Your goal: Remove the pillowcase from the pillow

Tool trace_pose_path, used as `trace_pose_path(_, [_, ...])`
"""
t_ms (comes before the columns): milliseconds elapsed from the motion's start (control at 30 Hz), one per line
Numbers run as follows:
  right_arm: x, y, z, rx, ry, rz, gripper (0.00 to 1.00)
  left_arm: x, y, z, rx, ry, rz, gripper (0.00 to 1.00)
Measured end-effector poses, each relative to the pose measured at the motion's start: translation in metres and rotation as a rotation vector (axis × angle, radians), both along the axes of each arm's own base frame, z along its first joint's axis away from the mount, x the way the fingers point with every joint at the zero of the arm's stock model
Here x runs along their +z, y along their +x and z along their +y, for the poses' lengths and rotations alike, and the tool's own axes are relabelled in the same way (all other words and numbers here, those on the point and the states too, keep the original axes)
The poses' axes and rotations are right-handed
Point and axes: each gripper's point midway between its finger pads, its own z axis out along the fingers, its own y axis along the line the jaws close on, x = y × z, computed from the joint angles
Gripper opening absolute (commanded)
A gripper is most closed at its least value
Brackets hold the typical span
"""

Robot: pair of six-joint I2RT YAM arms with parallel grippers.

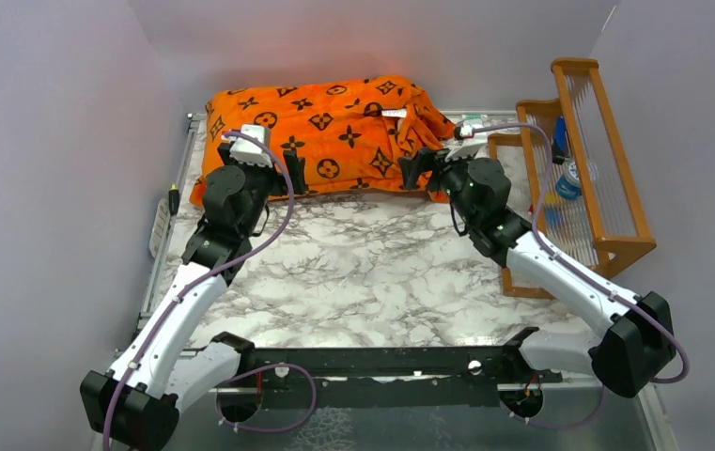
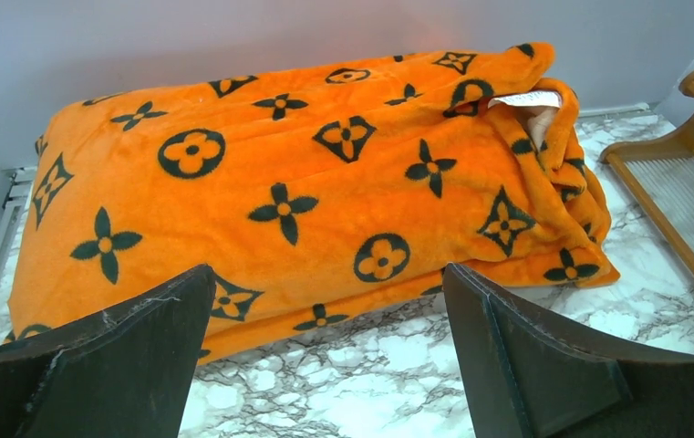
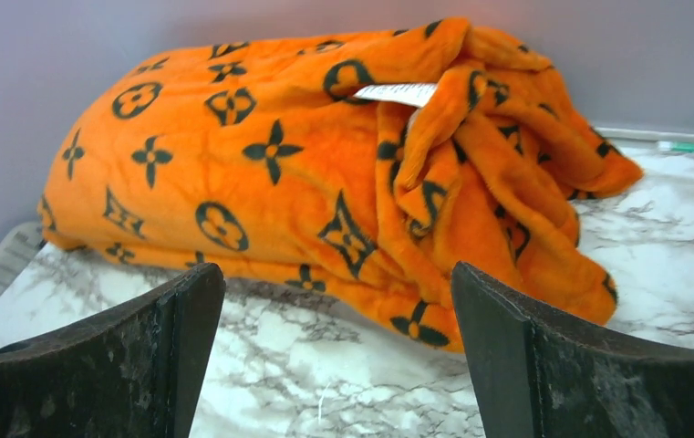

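The orange pillowcase (image 1: 330, 136) with black motifs lies stuffed at the back of the marble table, its bunched open end and a white label to the right. It also shows in the left wrist view (image 2: 279, 192) and the right wrist view (image 3: 306, 173). The white pillow is hidden inside it; only a pale bit shows at the opening (image 2: 539, 119). My left gripper (image 1: 292, 176) is open and empty at the near left edge of the pillowcase (image 2: 329, 301). My right gripper (image 1: 419, 172) is open and empty just in front of the bunched right end (image 3: 338, 301).
A wooden rack (image 1: 579, 160) with clear panels and a blue-capped bottle stands at the right edge. A metal rail (image 1: 179, 178) runs along the table's left side. Grey walls close in the back and sides. A green-and-white object (image 3: 689, 147) lies to the right of the pillowcase, at the table's back edge.
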Motion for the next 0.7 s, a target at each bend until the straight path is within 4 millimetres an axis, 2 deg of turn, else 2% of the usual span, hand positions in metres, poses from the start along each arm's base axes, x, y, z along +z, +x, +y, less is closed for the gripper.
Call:
trace_pose_path(100, [0.007,0.008,-0.008,-0.062,-0.005,-0.021,1.00,0.002,-0.001,0.002,0.010,0.003,-0.006,0.99])
trace_pose_path(200, [0.004,0.015,-0.015,-0.111,-0.034,-0.033,1.00,0.006,-0.004,0.005,0.019,0.002,-0.021,0.99])
trace_pose_path(300, [0.000,0.029,-0.009,-0.114,-0.079,-0.026,1.00,0.012,-0.007,0.007,0.019,-0.001,-0.037,0.99])
trace_pose_path(433, [0.018,0.074,0.016,-0.111,-0.108,-0.022,1.00,0.012,-0.009,0.008,0.019,-0.001,-0.035,0.99])
trace_pose_path(500, [0.021,0.095,0.026,-0.093,-0.115,-0.012,1.00,0.009,-0.009,0.007,0.017,0.003,-0.025,0.99])
trace_pose_path(567, [0.019,0.116,0.026,-0.090,-0.109,0.013,1.00,0.005,-0.008,0.005,0.006,0.009,-0.006,0.99])
trace_pose_path(700, [0.006,0.166,0.005,-0.134,-0.096,0.074,0.98,-0.009,-0.004,-0.002,-0.036,0.012,0.053,0.99])
